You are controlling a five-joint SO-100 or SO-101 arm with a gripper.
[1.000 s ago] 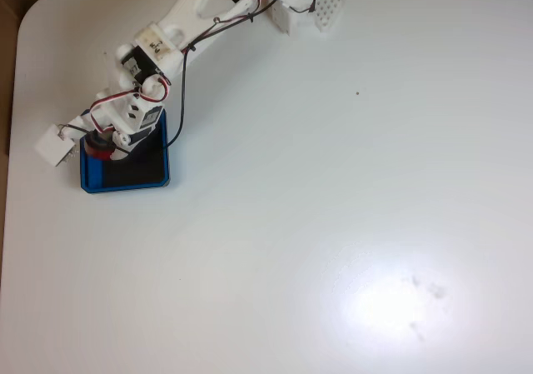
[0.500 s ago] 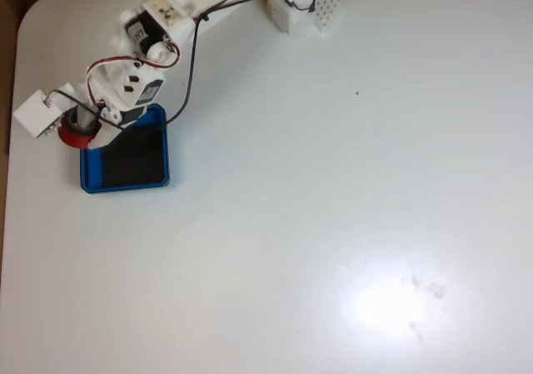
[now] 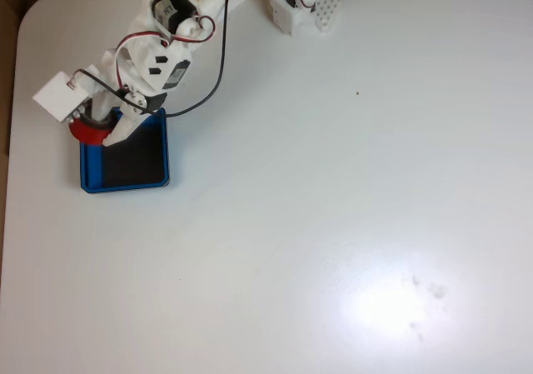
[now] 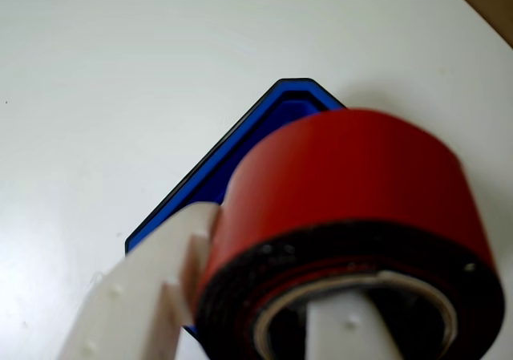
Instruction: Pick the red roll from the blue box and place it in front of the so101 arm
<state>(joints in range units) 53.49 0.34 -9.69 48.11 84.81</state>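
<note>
I have the red roll (image 4: 345, 208) pinched in the jaws (image 3: 107, 127): in the wrist view one white finger (image 4: 152, 296) lies against its red outer wall, the other finger (image 4: 345, 328) sits inside the pale core. It hangs over the upper left corner of the blue box (image 3: 125, 178) in the fixed view, apparently lifted off the box's black floor.

Risks, my judgement:
- Grip is on one wall of the ring only; a quick swing could let the roll pivot or slip off the inner finger
- Carried low, the roll could catch the box rim and drag the box along
- The box sits near the left edge of the desk (image 3: 333, 224), by its rounded corner; anything dropped here could roll off

Room: right of and below the box, the desk is bare white, well apart from the so101 arm (image 3: 171, 41) base at top
</note>
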